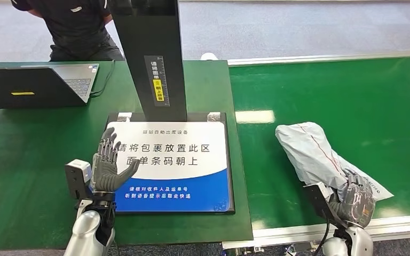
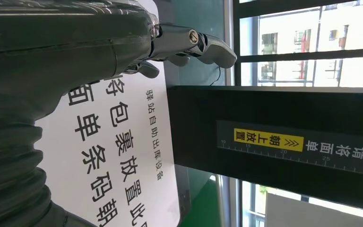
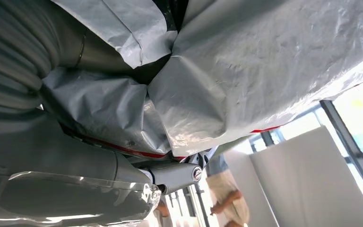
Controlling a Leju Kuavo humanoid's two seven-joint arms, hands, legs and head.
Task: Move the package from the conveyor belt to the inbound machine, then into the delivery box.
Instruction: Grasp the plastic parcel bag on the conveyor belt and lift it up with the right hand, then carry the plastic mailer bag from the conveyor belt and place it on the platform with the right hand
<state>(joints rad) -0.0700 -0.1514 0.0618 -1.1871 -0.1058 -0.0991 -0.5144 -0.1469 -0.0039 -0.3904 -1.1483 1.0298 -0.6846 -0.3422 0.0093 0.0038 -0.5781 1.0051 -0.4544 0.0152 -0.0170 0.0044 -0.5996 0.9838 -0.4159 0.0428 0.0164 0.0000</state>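
While my right hand is clamped on the near end of the grey package held above the green conveyor belt, its long axis runs away up-left. My left hand hovers, fingers spread, over the inbound machine's white pad, which reads 请将包裹放置此区 面单条码朝上.

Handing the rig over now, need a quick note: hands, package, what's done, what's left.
Right hand: gripping the near end of the grey package; the wrist view shows the bag bunched against the hand.
Left hand: open, fingers spread, holding nothing, above the inbound machine's white and blue scan pad.
Package: held above the green conveyor belt, right of the machine.
Done: grasp on the package.
Left: carry it to the scan pad, then into the delivery box.
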